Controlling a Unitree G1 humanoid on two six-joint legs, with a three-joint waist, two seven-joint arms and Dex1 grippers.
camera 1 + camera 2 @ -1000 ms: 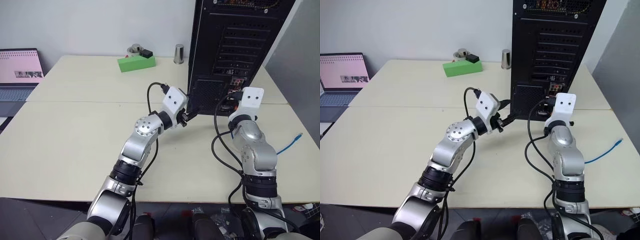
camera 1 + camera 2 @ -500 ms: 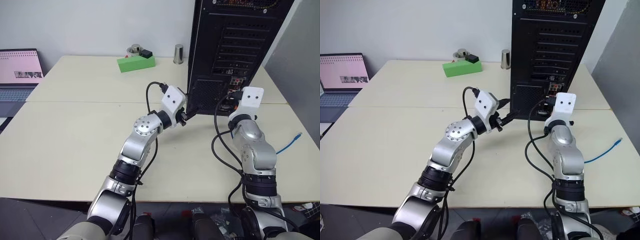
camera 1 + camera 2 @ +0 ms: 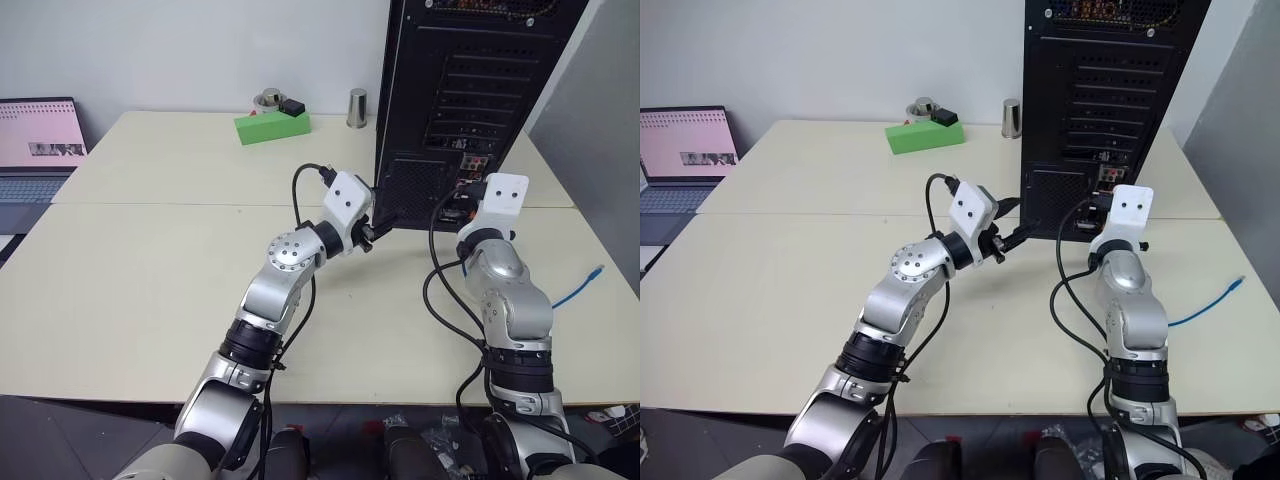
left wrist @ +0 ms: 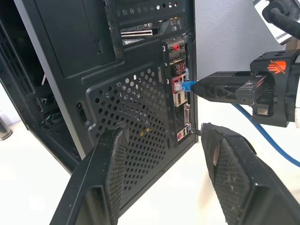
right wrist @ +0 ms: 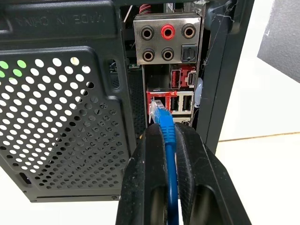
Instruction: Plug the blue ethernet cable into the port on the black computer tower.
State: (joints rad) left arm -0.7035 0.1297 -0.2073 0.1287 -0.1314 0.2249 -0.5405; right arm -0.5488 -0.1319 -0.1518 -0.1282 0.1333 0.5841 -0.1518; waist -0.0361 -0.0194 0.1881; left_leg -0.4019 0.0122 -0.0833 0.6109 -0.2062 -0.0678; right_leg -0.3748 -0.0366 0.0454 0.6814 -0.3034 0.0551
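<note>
Your black computer tower [image 3: 470, 90] stands upright at the far right of the counter [image 3: 150, 270], rear face toward the robot. Behind it to the left you have a green block [image 3: 272, 126] carrying small items, a metal cylinder [image 3: 357, 108], and an open laptop [image 3: 38, 145] at the far left edge.

Your right gripper [image 5: 166, 136] is clamped on the blue ethernet cable [image 5: 167, 136] just behind its plug, which sits at the red-framed port [image 5: 159, 101] in the connector strip; you cannot tell whether it is seated. The cable's free end [image 3: 597, 271] lies on the counter to the right.

Your left gripper [image 4: 161, 154] has its fingers apart, empty, close to the perforated grille [image 4: 136, 112] beside that strip.
</note>
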